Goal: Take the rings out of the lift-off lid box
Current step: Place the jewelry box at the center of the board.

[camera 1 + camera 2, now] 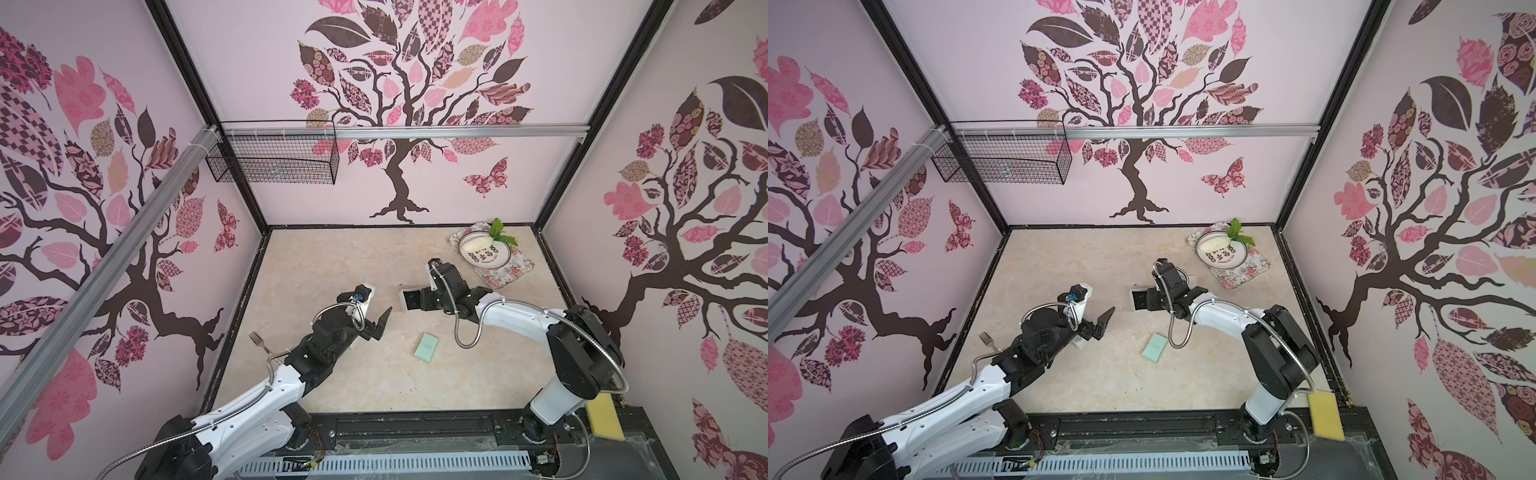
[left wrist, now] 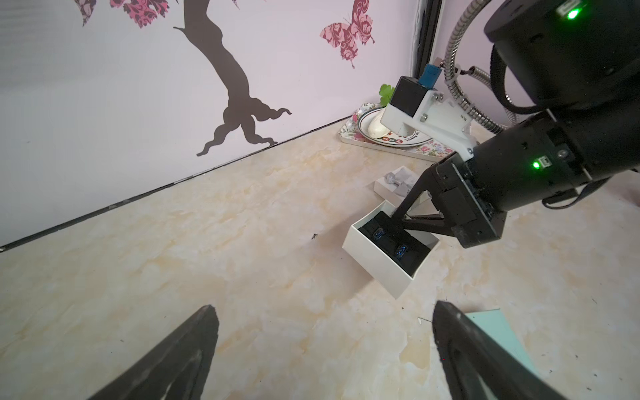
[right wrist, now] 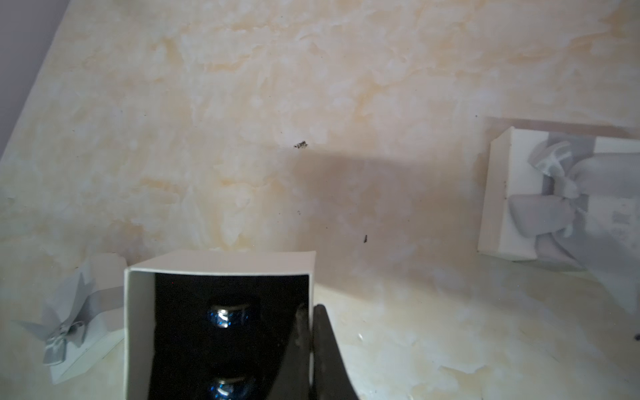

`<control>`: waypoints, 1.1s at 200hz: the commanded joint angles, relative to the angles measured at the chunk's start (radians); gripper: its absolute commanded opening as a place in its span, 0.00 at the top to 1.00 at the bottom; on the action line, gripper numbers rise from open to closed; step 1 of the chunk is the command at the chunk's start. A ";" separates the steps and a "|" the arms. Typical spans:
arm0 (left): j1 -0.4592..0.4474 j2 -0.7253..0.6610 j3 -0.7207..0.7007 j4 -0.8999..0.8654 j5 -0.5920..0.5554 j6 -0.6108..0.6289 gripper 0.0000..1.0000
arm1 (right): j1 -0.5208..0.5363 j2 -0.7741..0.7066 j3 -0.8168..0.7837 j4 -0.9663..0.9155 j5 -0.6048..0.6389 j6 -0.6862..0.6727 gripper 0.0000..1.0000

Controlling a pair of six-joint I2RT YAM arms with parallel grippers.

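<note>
Two rings (image 2: 378, 232) with blue stones are all I can make out, seated in the black insert of the open white box (image 2: 381, 270); any others are hidden from me. I record the right gripper (image 2: 394, 217) pressed together on one wall of that box, one finger inside and one outside, holding it tilted. The left gripper (image 2: 323, 308) stands spread wide and empty, apart from the box, with bare table (image 2: 242, 242) between. The box lies ahead of the left gripper and somewhat toward the right arm. The two rings sit in a row running along the line of the right gripper's fingers. I judge the free left arm the one to make the pick. Obstruction noted: the right finger inside the box stands just beside the rings and narrows the opening. A bowed lid (image 2: 398, 178) lies just behind the box. A mint card (image 1: 427, 345) lies near the left gripper's path. The plate (image 1: 500, 253) and fork (image 1: 258, 341) are well apart.
</note>
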State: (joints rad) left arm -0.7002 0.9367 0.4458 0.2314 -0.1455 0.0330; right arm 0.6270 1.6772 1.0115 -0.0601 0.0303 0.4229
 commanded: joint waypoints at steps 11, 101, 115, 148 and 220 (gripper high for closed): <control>0.014 0.016 -0.030 0.026 0.007 -0.028 0.02 | 0.000 0.108 0.062 -0.025 0.016 -0.028 1.00; 0.110 -0.026 -0.087 0.078 0.145 -0.065 0.02 | -0.001 0.106 0.188 -0.142 -0.226 -1.034 1.00; 0.110 -0.034 -0.088 0.070 0.155 -0.058 0.02 | -0.001 0.141 0.238 -0.210 -0.274 -1.178 1.00; 0.112 -0.061 -0.104 0.071 0.161 -0.042 0.02 | -0.022 0.314 0.454 -0.446 -0.309 -1.333 1.00; 0.115 -0.059 -0.128 0.098 0.160 -0.039 0.02 | -0.030 0.392 0.473 -0.383 -0.384 -1.411 1.00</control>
State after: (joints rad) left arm -0.5892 0.8719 0.3458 0.2977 0.0055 -0.0181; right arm 0.5941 2.0350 1.4574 -0.4213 -0.3042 -0.9279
